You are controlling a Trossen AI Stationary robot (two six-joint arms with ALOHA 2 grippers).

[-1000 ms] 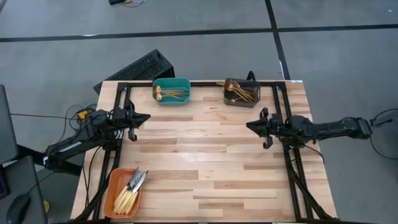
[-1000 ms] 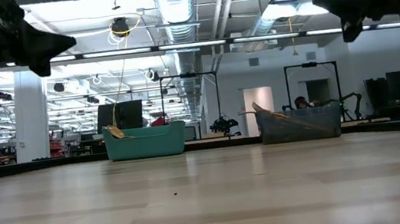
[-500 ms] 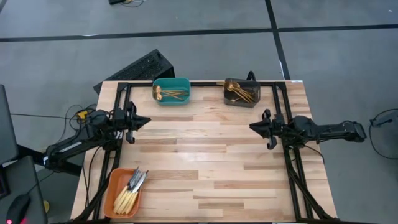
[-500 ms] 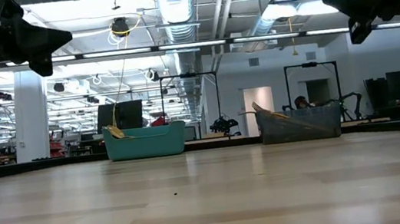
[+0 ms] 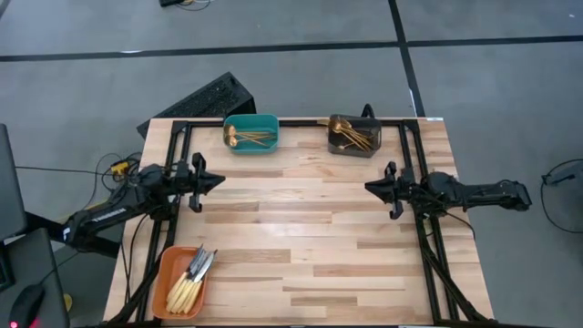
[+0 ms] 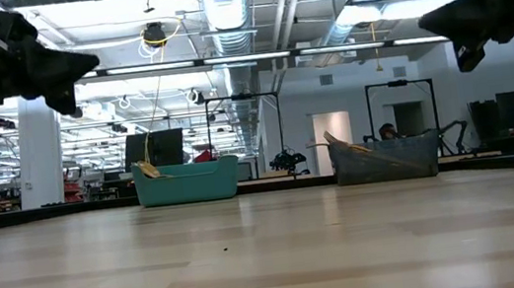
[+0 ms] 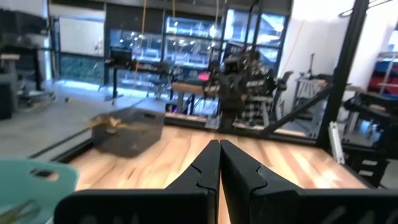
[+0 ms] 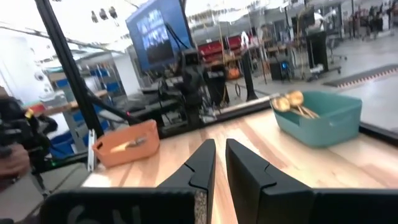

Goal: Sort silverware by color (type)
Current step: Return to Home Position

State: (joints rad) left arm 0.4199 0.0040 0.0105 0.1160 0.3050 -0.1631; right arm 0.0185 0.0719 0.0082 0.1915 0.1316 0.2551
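Observation:
The silverware lies sorted in three bins. Gold spoons fill the teal bin [image 5: 251, 134] at the far edge, and gold forks fill the dark grey bin [image 5: 354, 136] to its right. Knives with pale handles lie in the orange bin [image 5: 181, 281] at the near left corner. My left gripper [image 5: 219, 179] hovers shut above the table's left side and points level toward the right. My right gripper [image 5: 368, 185] hovers above the right side and points left, with a narrow gap between its fingers [image 8: 205, 163] and nothing in it. Neither gripper touches anything.
The wooden table top [image 5: 301, 228] stretches between the two arms. Black frame rails [image 5: 422, 228] run along the table's left, right and far sides. A black box [image 5: 196, 100] lies on the floor beyond the far left corner.
Both grippers have sunk a little toward the table while staying level. My right gripper has also drawn back slightly toward the table's right edge. The bins and the silverware have not moved.

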